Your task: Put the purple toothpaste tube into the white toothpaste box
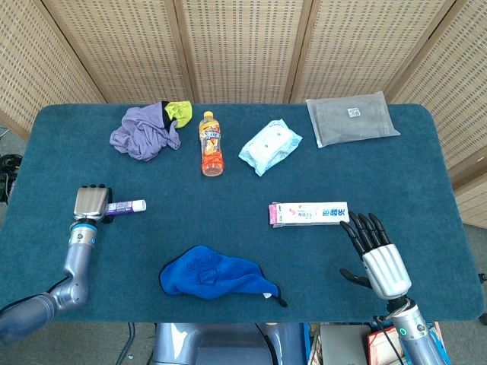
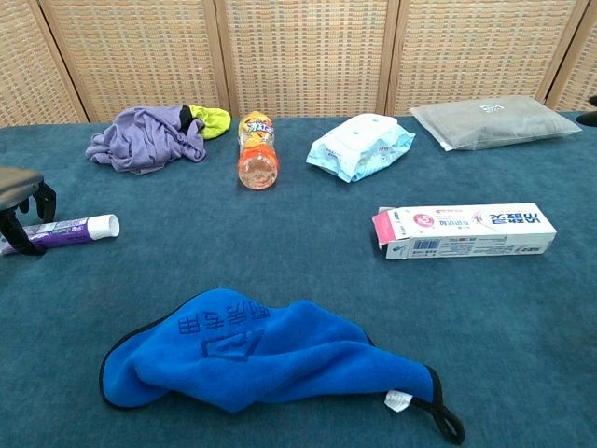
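The purple toothpaste tube (image 1: 126, 206) (image 2: 73, 230) lies flat near the table's left edge, its white cap pointing right. My left hand (image 1: 90, 203) (image 2: 22, 200) hovers over the tube's tail end. Its fingers hang down in front of and behind the tube, still apart. The white toothpaste box (image 1: 308, 214) (image 2: 464, 231) lies on its side right of centre, its pink flap end facing left. My right hand (image 1: 374, 248) hovers above the table palm down with fingers spread, the fingertips just short of the box's right end; it holds nothing.
A crumpled blue cloth (image 1: 213, 275) (image 2: 256, 355) lies at the front centre between tube and box. Along the back lie a purple garment (image 1: 143, 133), an orange drink bottle (image 1: 211, 143), a wipes pack (image 1: 269, 145) and a grey pouch (image 1: 351, 118).
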